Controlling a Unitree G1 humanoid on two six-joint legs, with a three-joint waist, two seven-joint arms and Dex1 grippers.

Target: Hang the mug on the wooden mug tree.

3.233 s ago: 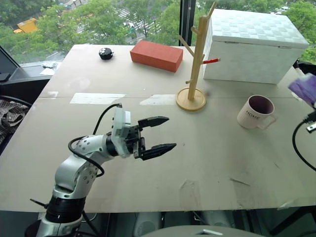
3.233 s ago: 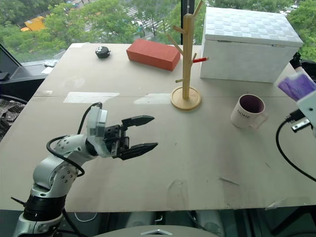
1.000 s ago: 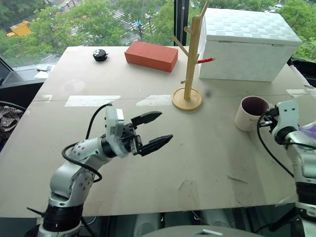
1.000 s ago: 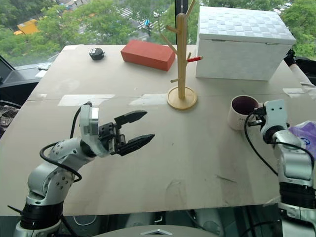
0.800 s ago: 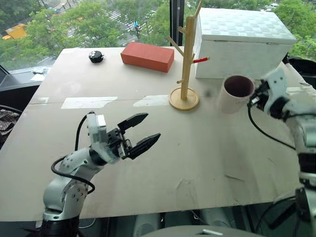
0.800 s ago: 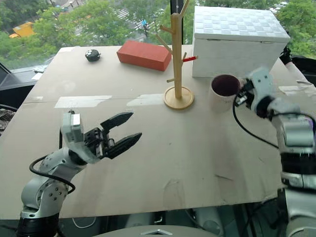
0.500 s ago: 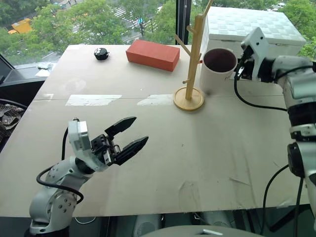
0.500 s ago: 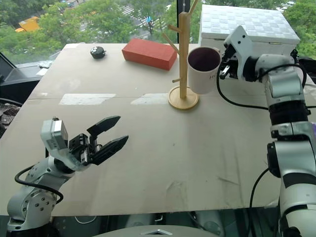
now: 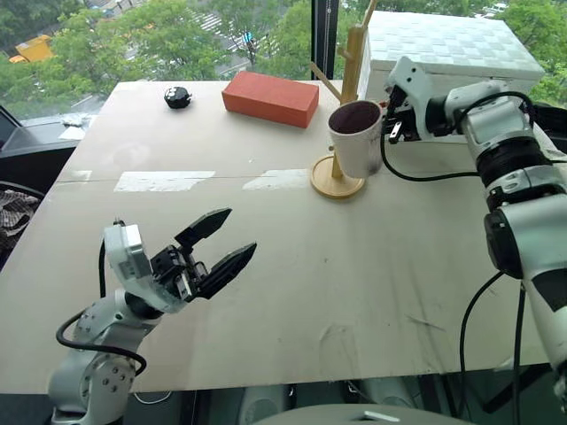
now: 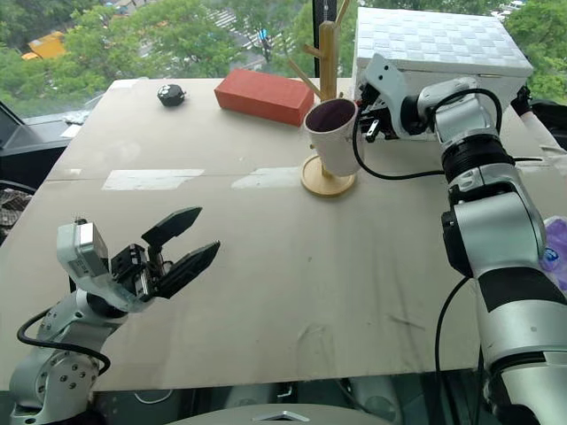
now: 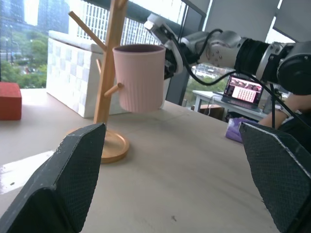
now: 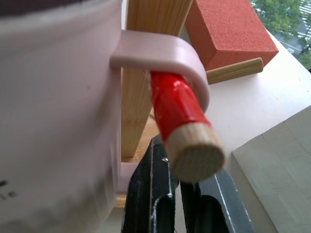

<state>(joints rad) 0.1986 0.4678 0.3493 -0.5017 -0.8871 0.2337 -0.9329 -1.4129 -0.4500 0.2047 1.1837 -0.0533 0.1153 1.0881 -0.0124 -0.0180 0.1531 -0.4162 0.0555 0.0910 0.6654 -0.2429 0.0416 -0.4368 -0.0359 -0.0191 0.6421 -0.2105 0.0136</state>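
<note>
The cream mug (image 9: 354,142) with its dark maroon inside hangs beside the pole of the wooden mug tree (image 9: 354,49). In the right wrist view its handle (image 12: 165,51) loops over a red-tipped peg (image 12: 180,111). My right gripper (image 9: 390,119) reaches in from the right, its black fingers (image 12: 150,194) close together at the handle's lower part. My left gripper (image 9: 226,250) hovers open and empty over the near left of the table. From there it faces the mug (image 11: 141,77) and the tree (image 11: 109,63).
A red brick (image 9: 270,97) lies behind the tree on its left. A white checkered box (image 9: 452,53) stands close behind it on the right. A small black object (image 9: 177,96) sits at the far left. A purple packet (image 10: 556,243) is at the right edge.
My right gripper lifted the mug off the table at the right and carried it left to the tree, where its handle now sits over the red-tipped peg. My left arm drew back a little.
</note>
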